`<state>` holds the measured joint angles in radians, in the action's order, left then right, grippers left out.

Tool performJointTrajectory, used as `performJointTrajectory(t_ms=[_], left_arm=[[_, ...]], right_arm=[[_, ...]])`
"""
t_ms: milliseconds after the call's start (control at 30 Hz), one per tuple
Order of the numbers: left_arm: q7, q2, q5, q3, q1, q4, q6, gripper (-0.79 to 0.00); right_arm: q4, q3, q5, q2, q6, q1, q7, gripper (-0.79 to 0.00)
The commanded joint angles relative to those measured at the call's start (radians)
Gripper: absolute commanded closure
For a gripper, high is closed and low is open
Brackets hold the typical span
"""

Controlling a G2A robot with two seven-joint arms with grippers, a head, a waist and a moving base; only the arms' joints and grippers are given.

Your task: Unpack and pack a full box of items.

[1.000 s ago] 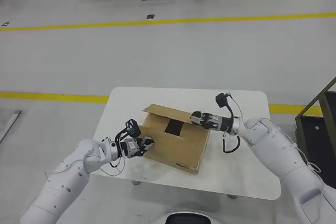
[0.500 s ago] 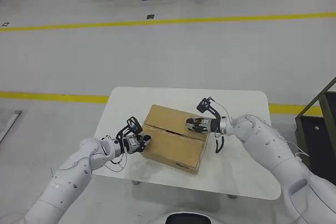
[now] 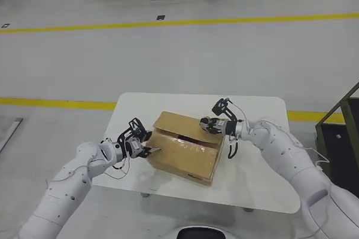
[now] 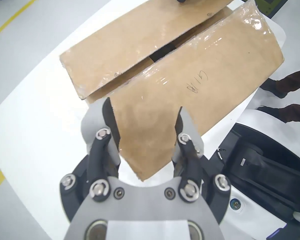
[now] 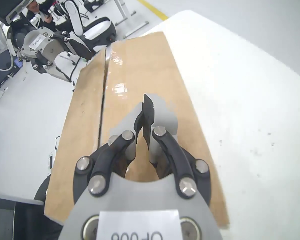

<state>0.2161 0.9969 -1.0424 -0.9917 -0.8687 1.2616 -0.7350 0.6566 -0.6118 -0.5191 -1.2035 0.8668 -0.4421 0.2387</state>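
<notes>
Left gripper (image 3: 146, 146) retreated, box (image 3: 185, 152) — long axis crosswise

Top looks down; close wrist cameras share box (image 3: 185, 156).

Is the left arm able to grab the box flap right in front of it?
Probably yes. The left gripper has its fingers open on either side of a corner of the near flap, and nothing blocks them. The right gripper rests on the other flap, out of the way.
</notes>
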Motion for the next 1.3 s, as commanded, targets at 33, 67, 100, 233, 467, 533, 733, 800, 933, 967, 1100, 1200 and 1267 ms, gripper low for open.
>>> performJointTrajectory(t_ms=[33, 67, 100, 233, 467, 533, 733, 800, 933, 967, 1100, 1200, 1267], left_arm=[[0.019, -0.03, -0.045, -0.094, -0.058, 0.085, 0.021, -0.763], [0.026, -0.039, -0.048, -0.124, -0.084, 0.111, 0.032, -0.683], [0.034, -0.047, -0.054, -0.157, -0.11, 0.137, 0.05, -0.594], [0.059, -0.075, -0.111, -0.26, -0.225, 0.213, 0.108, -0.028], [0.036, -0.078, -0.125, -0.277, -0.32, 0.197, 0.16, 0.0], [0.016, -0.072, -0.169, -0.243, -0.312, 0.174, 0.159, 0.0], [-0.026, -0.044, -0.275, -0.129, -0.235, 0.105, 0.184, 0.0], [-0.036, -0.032, -0.293, -0.095, -0.207, 0.069, 0.199, 0.0], [-0.04, -0.011, -0.344, -0.038, -0.156, 0.004, 0.244, 0.0], [-0.042, -0.006, -0.347, -0.026, -0.148, -0.013, 0.251, 0.0], [-0.058, 0.016, -0.276, 0.007, -0.123, -0.07, 0.23, 0.0], [-0.063, 0.028, -0.23, 0.031, -0.106, -0.077, 0.172, 0.0], [-0.068, 0.034, -0.187, 0.036, -0.105, -0.081, 0.144, 0.0]], right_arm=[[0.008, -0.026, -0.005, 0.011, 0.012, -0.001, -0.003, 0.0], [0.013, -0.033, -0.005, 0.014, 0.015, -0.003, 0.001, 0.0], [0.018, -0.039, -0.006, 0.017, 0.014, -0.006, 0.005, 0.0], [0.037, -0.066, -0.004, 0.028, 0.002, -0.016, 0.016, 0.0], [0.07, -0.143, -0.04, 0.061, -0.037, -0.022, -0.015, 0.0], [0.081, -0.166, -0.098, 0.076, -0.076, -0.022, -0.031, 0.0], [0.125, -0.233, -0.195, 0.114, -0.177, -0.07, -0.065, 0.0], [0.139, -0.255, -0.199, 0.125, -0.202, -0.092, -0.056, 0.0], [0.189, -0.292, -0.201, 0.142, -0.222, -0.133, -0.026, 0.0], [0.201, -0.301, -0.201, 0.146, -0.226, -0.143, -0.019, 0.0], [0.253, -0.332, -0.205, 0.159, -0.244, -0.175, 0.009, 0.0], [0.294, -0.349, -0.204, 0.166, -0.246, -0.194, 0.033, 0.0], [0.318, -0.358, -0.2, 0.169, -0.239, -0.202, 0.05, 0.0]])
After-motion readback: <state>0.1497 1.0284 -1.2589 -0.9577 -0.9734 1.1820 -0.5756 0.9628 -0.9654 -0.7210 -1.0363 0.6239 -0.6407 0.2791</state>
